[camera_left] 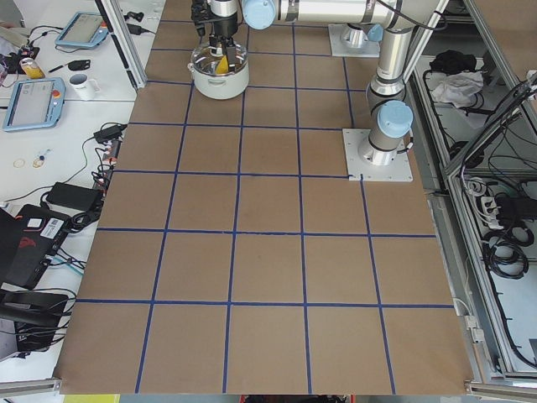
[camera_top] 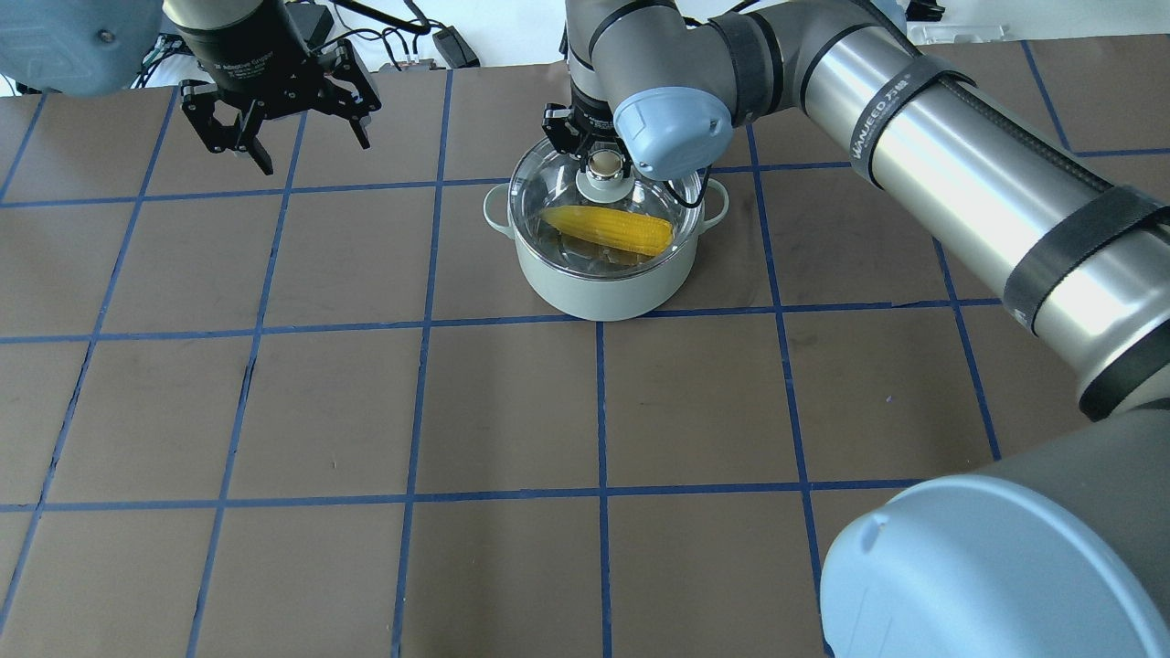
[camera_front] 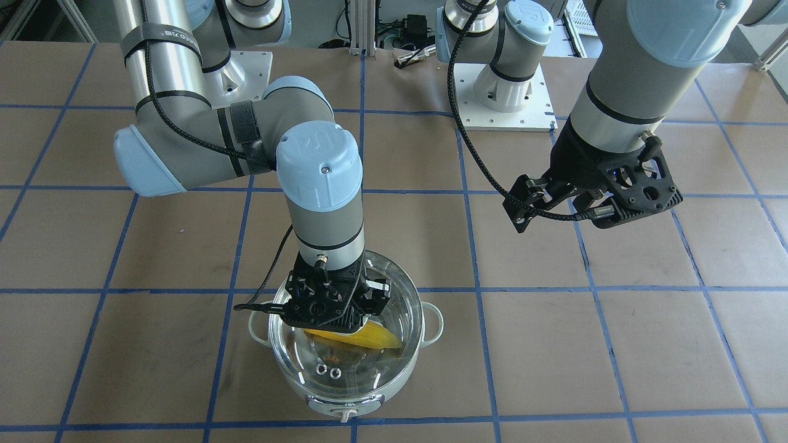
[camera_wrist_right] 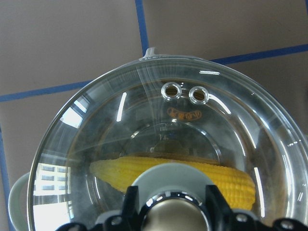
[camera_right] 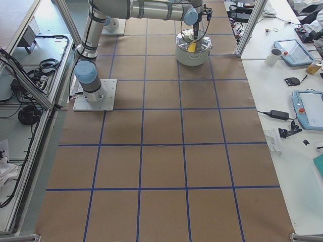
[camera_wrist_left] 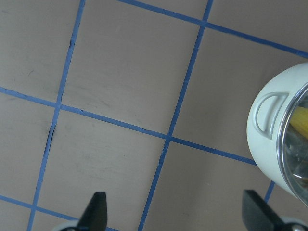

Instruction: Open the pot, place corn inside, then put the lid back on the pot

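Note:
The pale mint-green pot (camera_top: 599, 283) stands on the table at the far middle. The yellow corn (camera_top: 608, 228) lies across its inside, seen through the clear glass lid (camera_top: 553, 187). The lid covers the pot's mouth; I cannot tell if it rests fully on the rim. My right gripper (camera_top: 601, 155) is shut on the lid's beige knob (camera_top: 603, 166); in the right wrist view its fingers (camera_wrist_right: 132, 202) flank the knob above the corn (camera_wrist_right: 226, 183). My left gripper (camera_top: 306, 151) is open and empty, hovering left of the pot (camera_wrist_left: 269, 139).
Brown table paper with a blue tape grid (camera_top: 420, 329). The right arm's long forearm (camera_top: 960, 174) reaches over the right half of the table. The arm bases (camera_front: 505, 92) stand at the robot's edge. Side benches hold tablets and cables (camera_right: 303, 108).

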You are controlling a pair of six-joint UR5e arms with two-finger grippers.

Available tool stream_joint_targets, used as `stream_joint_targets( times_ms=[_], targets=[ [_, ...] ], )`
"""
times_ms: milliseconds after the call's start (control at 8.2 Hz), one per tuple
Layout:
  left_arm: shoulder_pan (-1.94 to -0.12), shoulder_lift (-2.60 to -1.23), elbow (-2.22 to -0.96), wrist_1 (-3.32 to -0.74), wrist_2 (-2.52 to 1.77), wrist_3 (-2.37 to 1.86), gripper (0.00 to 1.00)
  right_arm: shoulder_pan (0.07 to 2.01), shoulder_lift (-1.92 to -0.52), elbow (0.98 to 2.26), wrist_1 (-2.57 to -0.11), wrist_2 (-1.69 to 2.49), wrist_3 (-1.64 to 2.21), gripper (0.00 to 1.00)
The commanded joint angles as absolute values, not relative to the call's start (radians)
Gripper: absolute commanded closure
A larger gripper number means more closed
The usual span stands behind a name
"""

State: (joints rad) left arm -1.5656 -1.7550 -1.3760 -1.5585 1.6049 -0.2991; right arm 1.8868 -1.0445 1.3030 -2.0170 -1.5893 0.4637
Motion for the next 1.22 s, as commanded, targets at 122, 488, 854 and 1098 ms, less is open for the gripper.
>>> stream_joint_targets(
  times_ms=[122,488,854,1098],
  targets=[
    [-1.565,-1.746,-1.373,-1.562,1.605,-0.308,0.0,1.885,-1.049,1.302,-2.04,-1.588,0.46,0.0],
    [-1.56,-1.744,-1.371,-1.562,1.609,-0.307,0.0,1.861,-1.185,1.34,-1.959,-1.582,0.347,0.0],
    [-1.56,-1.744,-1.376,-1.563,1.611,-0.296,0.0,1.65,-1.49,1.477,-1.705,-1.577,0.112,0.0],
    [-1.56,-1.744,-1.373,-1.563,1.611,-0.295,0.0,1.545,-1.586,1.489,-1.508,-1.572,-0.001,0.0]
  ],
)
